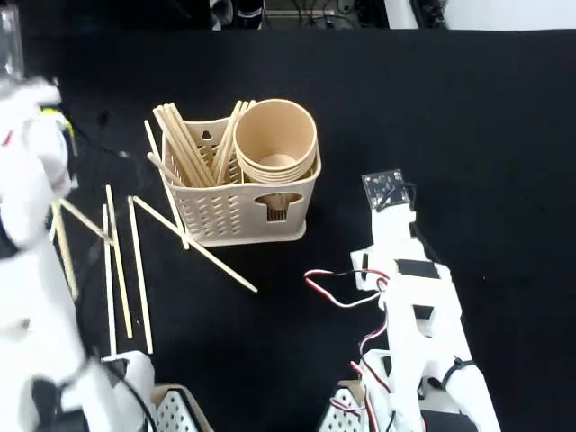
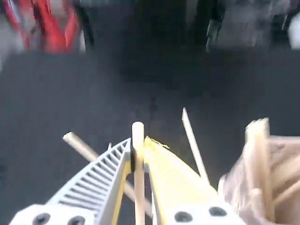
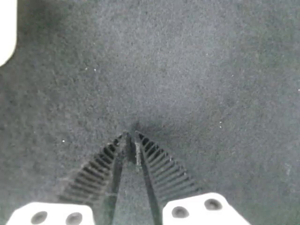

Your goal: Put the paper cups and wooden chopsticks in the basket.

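Note:
A beige perforated basket (image 1: 236, 214) stands mid-table with stacked paper cups (image 1: 275, 137) in one side and several wooden chopsticks (image 1: 184, 144) in the other. More chopsticks (image 1: 139, 274) lie loose on the black cloth to its left, and one (image 1: 209, 253) slants out from the basket's front. My left arm (image 1: 31, 180) is raised at the table's left. Its gripper (image 2: 138, 140) is shut on one chopstick (image 2: 138, 161), with the basket (image 2: 262, 183) close beside it. My right gripper (image 3: 131, 137) is shut with nothing in it, low over bare cloth right of the basket, at the tip of its arm (image 1: 405, 270).
Black cloth (image 1: 450, 108) covers the whole table. Red and white servo wires (image 1: 337, 292) loop beside the right arm. Both arm bases sit at the near edge. Clutter lies beyond the far edge.

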